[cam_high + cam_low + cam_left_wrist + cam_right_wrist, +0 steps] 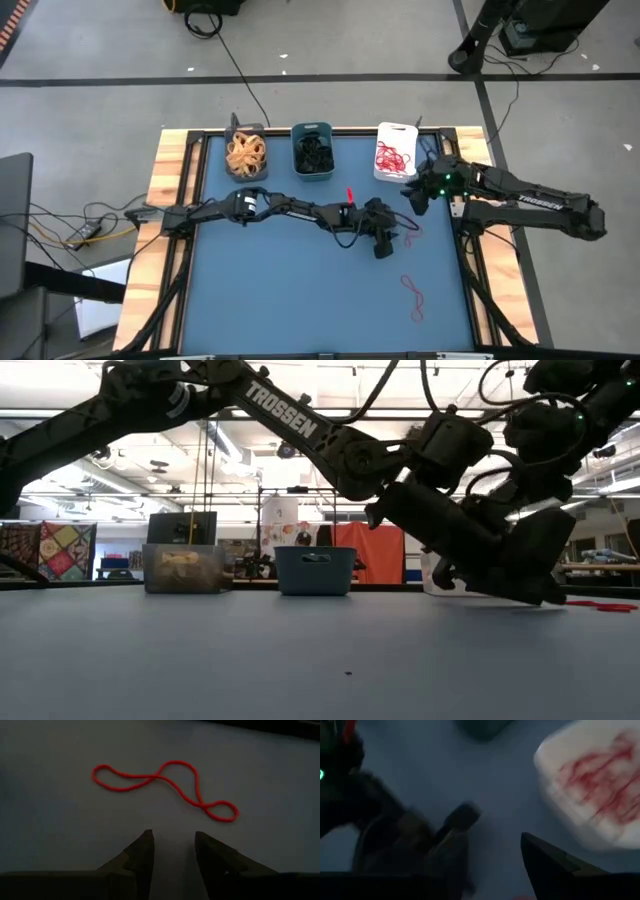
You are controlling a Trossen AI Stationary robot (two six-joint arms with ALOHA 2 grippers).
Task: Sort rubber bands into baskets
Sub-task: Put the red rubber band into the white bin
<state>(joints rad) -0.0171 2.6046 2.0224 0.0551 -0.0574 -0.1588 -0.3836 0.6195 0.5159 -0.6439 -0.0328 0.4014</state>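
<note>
Three baskets stand in a row at the table's far edge: a dark grey one with tan rubber bands, a teal one with black bands, and a white one with red bands. My left gripper reaches to the table's middle right, tipped down close to the surface and open. In its wrist view its fingers stand just short of a twisted red rubber band lying flat on the table. My right gripper hovers open and empty just near of the white basket.
Another red band lies loose on the blue table toward the near right. The two arms are close together near the white basket. Wooden strips edge the table's left and right sides. Open blue surface lies at the near left.
</note>
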